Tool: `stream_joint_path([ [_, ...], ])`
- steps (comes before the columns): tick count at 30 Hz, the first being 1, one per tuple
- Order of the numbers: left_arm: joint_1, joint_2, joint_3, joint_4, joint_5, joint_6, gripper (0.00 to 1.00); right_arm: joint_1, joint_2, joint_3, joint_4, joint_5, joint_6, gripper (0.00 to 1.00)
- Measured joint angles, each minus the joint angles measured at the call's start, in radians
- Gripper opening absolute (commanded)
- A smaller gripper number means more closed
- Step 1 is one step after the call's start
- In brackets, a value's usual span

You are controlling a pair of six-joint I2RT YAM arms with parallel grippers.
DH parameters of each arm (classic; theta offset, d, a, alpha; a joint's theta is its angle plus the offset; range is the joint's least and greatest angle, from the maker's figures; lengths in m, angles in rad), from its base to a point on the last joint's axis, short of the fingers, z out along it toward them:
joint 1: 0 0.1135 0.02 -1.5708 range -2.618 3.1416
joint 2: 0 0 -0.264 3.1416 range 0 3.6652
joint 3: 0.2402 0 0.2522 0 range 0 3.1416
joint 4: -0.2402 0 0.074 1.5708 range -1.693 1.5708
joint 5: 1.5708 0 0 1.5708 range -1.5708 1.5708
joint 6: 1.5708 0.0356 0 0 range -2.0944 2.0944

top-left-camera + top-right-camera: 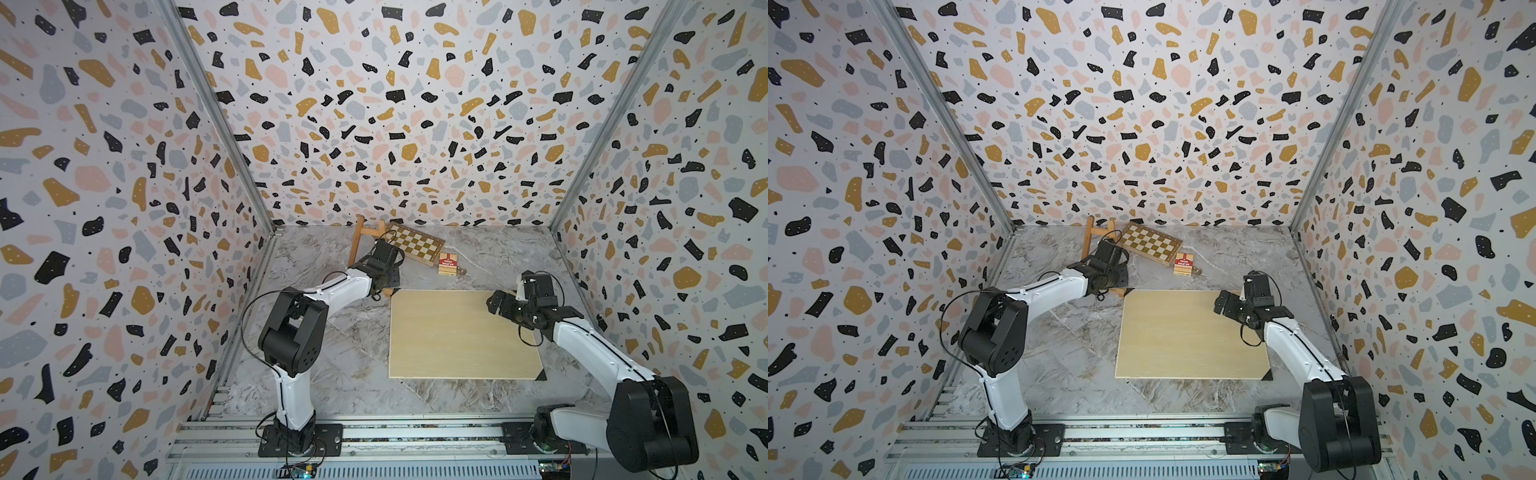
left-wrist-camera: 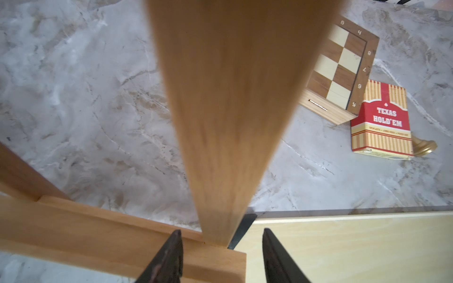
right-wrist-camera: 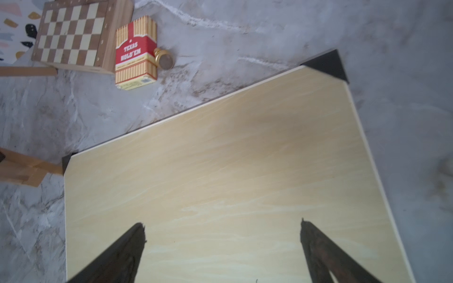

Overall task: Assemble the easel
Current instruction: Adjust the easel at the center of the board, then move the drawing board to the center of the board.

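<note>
In both top views the easel point(image 1: 356, 243) ran from my left fingers away toward the back wall, while my right gripper point(image 1: 496, 302) hung over the pale board point(image 1: 453, 332). In the left wrist view my left gripper point(image 2: 221, 231) was parted around one slat point(image 2: 232, 122) of the easel, with a gap on either side. In the right wrist view my right fingers point(image 3: 122, 254) were spread wide above the board, with the easel well off to one side.

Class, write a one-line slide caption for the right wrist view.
Open right gripper over the pale board; chessboard and card box lie beyond.
</note>
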Motion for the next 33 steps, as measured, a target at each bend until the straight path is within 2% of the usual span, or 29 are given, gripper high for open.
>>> stream_joint_path([
  [4, 0.0, -0.055, -0.063, 0.021, 0.073, -0.038, 0.64, -0.127, 0.009, -0.012, 0.029, -0.027, -0.012, 1.0],
  [9, -0.017, -0.253, -0.251, 0.019, 0.153, -0.107, 0.68, -0.279, 0.087, -0.047, 0.053, -0.082, -0.035, 1.0],
  [12, -0.045, -0.36, -0.344, 0.006, 0.187, -0.151, 0.71, -0.299, 0.118, -0.065, 0.053, -0.101, -0.047, 1.0],
  [18, -0.126, -0.486, -0.472, -0.032, 0.21, -0.24, 0.75, -0.305, 0.13, -0.076, 0.053, -0.132, -0.056, 1.0],
  [24, -0.185, -0.471, -0.563, -0.027, 0.245, -0.328, 0.78, -0.314, 0.144, -0.078, 0.05, -0.143, -0.057, 1.0],
  [33, -0.249, -0.349, -0.584, 0.053, 0.292, -0.42, 0.77, -0.315, 0.13, -0.108, 0.038, -0.152, -0.073, 1.0],
])
